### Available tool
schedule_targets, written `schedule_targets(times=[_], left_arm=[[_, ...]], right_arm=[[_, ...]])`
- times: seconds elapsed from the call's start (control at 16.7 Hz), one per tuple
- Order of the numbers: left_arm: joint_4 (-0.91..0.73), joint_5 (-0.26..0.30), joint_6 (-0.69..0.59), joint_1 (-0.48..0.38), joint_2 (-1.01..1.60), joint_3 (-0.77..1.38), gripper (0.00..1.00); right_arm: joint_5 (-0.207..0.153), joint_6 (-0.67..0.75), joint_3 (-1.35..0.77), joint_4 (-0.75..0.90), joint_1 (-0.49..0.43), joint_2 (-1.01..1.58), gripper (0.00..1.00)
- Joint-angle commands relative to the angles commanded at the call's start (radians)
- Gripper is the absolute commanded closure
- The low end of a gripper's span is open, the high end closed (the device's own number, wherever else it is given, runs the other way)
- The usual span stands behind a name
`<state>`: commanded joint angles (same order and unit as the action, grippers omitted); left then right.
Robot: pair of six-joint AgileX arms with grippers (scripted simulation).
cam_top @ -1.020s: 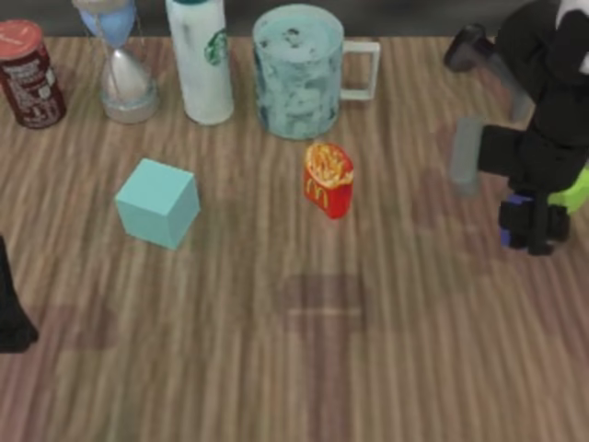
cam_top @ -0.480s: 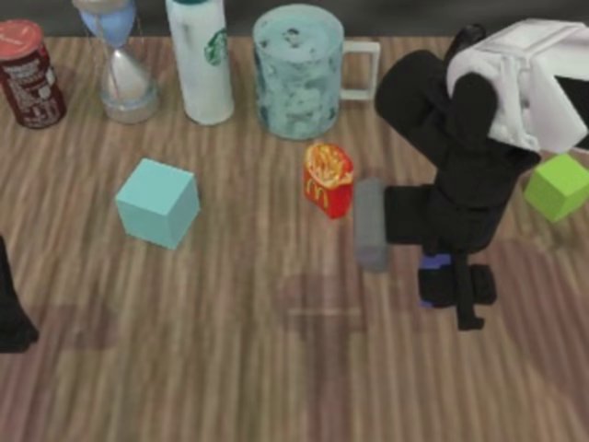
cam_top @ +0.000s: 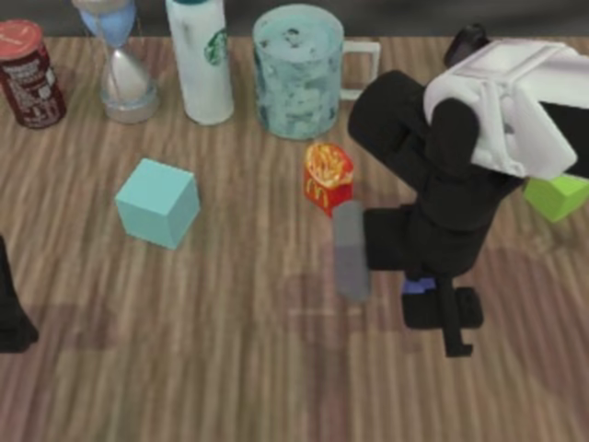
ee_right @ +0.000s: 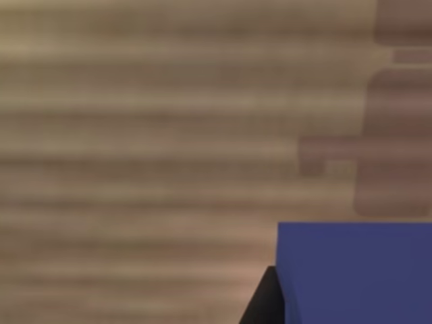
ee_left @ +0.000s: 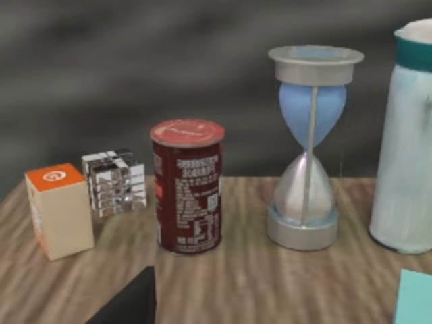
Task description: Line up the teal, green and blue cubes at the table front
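The pale teal cube (cam_top: pixel 157 203) rests on the table (cam_top: pixel 230 368) at the left middle, and its corner shows in the left wrist view (ee_left: pixel 413 297). Near the right edge sits the lime green cube (cam_top: pixel 559 195), partly covered by my right arm. My right gripper (cam_top: pixel 440 308) hangs right of the table's centre, shut on the dark blue cube (cam_top: pixel 416 286). That blue cube (ee_right: pixel 358 270) fills a corner of the right wrist view, above bare wood. At the left edge my left gripper (cam_top: pixel 11 318) stays parked.
Along the back stand a red can (cam_top: pixel 29 74), an hourglass (cam_top: pixel 122 64), a white bottle (cam_top: pixel 200 60) and a teal speckled mug (cam_top: pixel 299 72). A red fries box (cam_top: pixel 329 178) stands just left of my right arm. The left wrist view adds an orange-topped box (ee_left: pixel 59 210) and a mirrored puzzle cube (ee_left: pixel 115 182).
My right arm has swung left and toward the table front, carrying the blue cube. The green cube came into view behind it, then was partly covered again. The left arm has not moved.
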<state>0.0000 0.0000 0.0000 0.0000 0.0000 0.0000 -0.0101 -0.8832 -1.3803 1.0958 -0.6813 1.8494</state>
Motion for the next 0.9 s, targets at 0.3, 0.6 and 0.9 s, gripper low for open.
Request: schedule_targets(times=[0.3,0.6,0.9], left_arm=[[0.000,0.000,0.000,0.000,0.000,0.000,0.00],[0.000,0.000,0.000,0.000,0.000,0.000,0.00],[0.000,0.000,0.000,0.000,0.000,0.000,0.00]], right_arm=[[0.000,0.003,0.098,-0.150,-0.001,0.044,1.00],[0.001,0.002,0.176,-0.262,-0.005,0.084,1.00],[0.001,0.002,0.176,-0.262,-0.005,0.084,0.85]])
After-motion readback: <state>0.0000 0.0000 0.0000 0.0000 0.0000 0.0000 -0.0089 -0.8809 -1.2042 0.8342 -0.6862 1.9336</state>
